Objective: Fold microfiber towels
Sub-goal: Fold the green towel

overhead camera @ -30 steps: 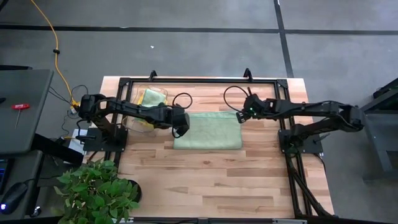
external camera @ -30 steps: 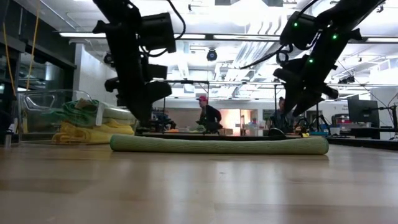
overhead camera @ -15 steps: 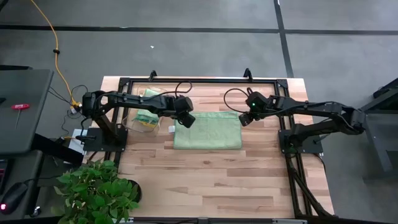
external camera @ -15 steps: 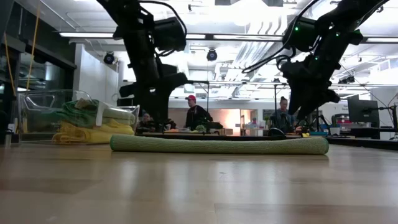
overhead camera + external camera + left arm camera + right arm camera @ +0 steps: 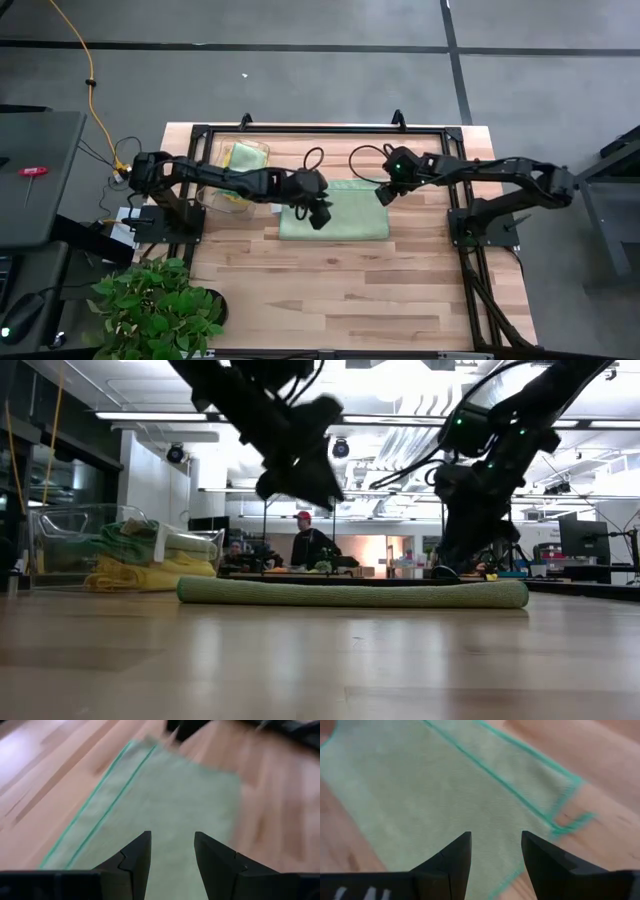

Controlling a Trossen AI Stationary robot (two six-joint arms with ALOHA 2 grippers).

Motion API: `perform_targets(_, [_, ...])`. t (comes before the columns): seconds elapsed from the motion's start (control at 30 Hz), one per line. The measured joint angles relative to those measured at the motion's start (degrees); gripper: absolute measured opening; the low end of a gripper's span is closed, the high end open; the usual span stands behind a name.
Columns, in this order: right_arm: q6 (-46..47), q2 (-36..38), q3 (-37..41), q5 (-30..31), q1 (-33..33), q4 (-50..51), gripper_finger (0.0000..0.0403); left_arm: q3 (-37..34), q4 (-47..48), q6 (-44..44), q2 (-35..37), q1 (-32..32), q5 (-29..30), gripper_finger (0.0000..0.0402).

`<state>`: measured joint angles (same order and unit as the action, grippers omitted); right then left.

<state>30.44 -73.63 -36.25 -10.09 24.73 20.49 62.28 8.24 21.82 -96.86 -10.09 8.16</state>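
Sage green towel (image 5: 334,208) lies flat, folded into a rectangle, mid-tabletop toward the far edge; low view shows it only as a thin flat strip (image 5: 352,593). Left gripper (image 5: 320,216) hangs above the towel's left part, jaws spread, nothing between them; left wrist view shows bare cloth (image 5: 165,805) through the gap. Right gripper (image 5: 382,193) sits over the towel's far right corner, jaws spread and empty; right wrist view shows the stitched hem (image 5: 520,795). Clear bin (image 5: 236,170) near far left corner holds more folded towels (image 5: 150,559), yellow and green. Person (image 5: 310,546) visible in room behind, low view only.
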Motion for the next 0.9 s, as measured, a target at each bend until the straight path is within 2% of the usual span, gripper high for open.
perform_targets(0.17, [-0.9, -4.8, 0.0, -6.8, 0.4, -5.7, 0.0165, 0.0, -7.4, 0.0, 0.0, 3.1, -0.1, 0.0141])
perform_targets(0.37, [-1.7, -7.4, 0.0, -8.0, 0.0, -9.0, 0.0165, -0.3, -16.2, 0.5, 0.0, 6.5, -0.9, 0.0141])
perform_targets(0.53, [-3.8, -7.4, 0.0, -9.6, 0.0, -9.4, 0.0165, -9.1, -36.0, 10.9, 0.0, 9.0, -1.1, 0.014])
perform_targets(0.6, [-3.8, -7.4, 0.0, -9.6, 0.2, -9.5, 0.0165, -12.4, -41.2, 14.2, 0.0, 9.8, -1.1, 0.014])
perform_targets(0.67, [-3.7, -7.4, 0.0, -9.6, 0.5, -9.7, 0.0165, -14.0, -41.7, 17.2, 0.7, 10.4, -1.1, 0.014])
perform_targets(0.9, [-1.9, -7.4, 0.0, -10.1, 3.3, -12.0, 0.0165, -12.9, -42.5, 18.6, 1.3, 12.1, -1.9, 0.014])
